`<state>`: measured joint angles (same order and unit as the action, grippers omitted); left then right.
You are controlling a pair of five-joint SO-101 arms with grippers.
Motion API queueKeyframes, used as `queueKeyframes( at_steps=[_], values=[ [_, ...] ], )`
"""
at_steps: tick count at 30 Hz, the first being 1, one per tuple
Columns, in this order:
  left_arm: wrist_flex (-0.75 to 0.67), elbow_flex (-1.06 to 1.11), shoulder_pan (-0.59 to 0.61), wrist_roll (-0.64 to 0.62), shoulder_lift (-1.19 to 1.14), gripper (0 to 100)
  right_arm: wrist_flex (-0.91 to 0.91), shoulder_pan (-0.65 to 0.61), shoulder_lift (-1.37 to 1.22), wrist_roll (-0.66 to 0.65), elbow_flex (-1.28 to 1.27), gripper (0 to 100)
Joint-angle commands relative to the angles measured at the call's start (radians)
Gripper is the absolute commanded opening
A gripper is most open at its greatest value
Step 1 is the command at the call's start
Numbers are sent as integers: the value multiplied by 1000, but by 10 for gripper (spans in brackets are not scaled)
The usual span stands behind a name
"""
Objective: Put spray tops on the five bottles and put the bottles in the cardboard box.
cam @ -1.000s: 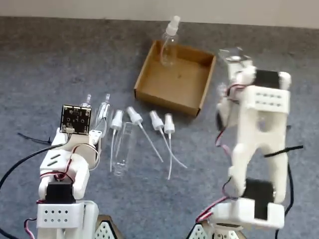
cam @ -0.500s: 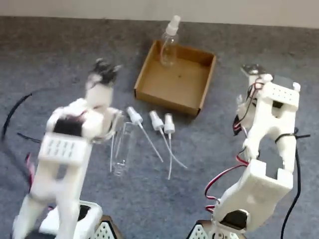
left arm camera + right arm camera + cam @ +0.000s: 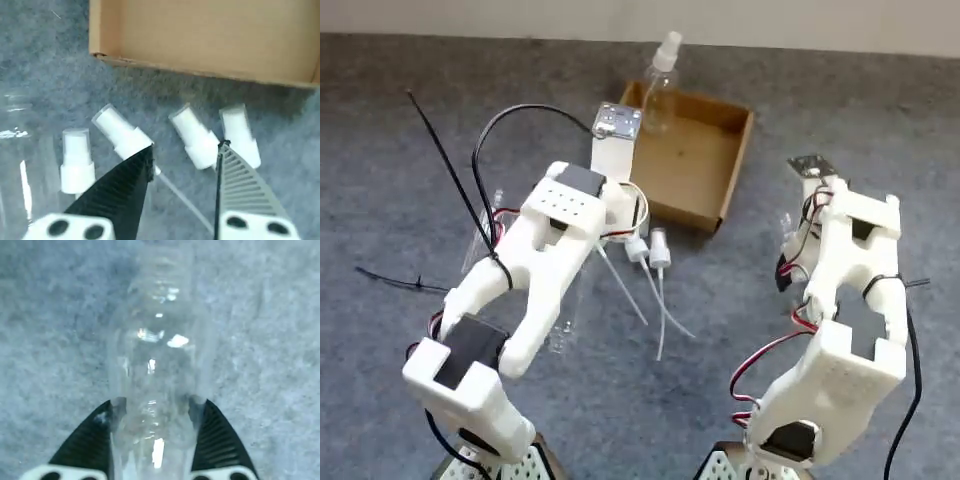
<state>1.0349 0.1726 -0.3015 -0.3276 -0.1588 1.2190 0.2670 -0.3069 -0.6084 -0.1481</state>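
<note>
Several loose spray tops lie on the grey carpet in front of the cardboard box point(image 3: 210, 35). My left gripper point(image 3: 184, 150) hangs open just above them, its jaws either side of one white spray top point(image 3: 196, 137), with another spray top point(image 3: 119, 131) beside the black finger. In the high view the left arm point(image 3: 570, 205) stretches over the tops toward the box point(image 3: 705, 205). One capped bottle point(image 3: 660, 90) stands at the box's far corner. My right gripper point(image 3: 155, 402) is shut on a clear uncapped bottle point(image 3: 160, 350), held to the right of the box by the right arm point(image 3: 850, 240).
Two more spray tops point(image 3: 658, 250) with long tubes lie near the box's front wall. Clear uncapped bottles lie under and left of the left arm, one bottle point(image 3: 15, 150) beside the tops. Open carpet lies between the two arms and in front of the right arm.
The left arm came down from the near left and forward over the spray tops. The right arm drew back from the box's right side and lowered.
</note>
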Motion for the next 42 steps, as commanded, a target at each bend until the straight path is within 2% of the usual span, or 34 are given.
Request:
queueKeyframes(
  at_steps=[1, 6, 15, 20, 25, 30, 39, 42],
  values=[
    [-49, -16, -27, -48, 7, 199, -18, -13, 13, -11, -5, 14],
    [-123, 19, -28, -49, 5, 199, -18, -13, 13, -11, -5, 14],
    [-132, 51, -50, -51, 1, 199, -18, -15, 12, -12, -5, 14],
    [-173, 54, -45, -81, -90, 199, -12, -13, 13, -11, -7, 15],
    [-178, 56, -44, -84, -120, 199, -12, -10, 15, -11, -7, 80],
    [-173, 62, -41, -84, -114, 198, -12, -10, 16, -11, -7, 84],
    [-140, 62, -48, -75, -111, 103, -8, -7, 16, -11, -7, 85],
    [-103, 56, -50, -40, -107, 83, 59, 2, 16, -11, 1, 88]
  ],
)
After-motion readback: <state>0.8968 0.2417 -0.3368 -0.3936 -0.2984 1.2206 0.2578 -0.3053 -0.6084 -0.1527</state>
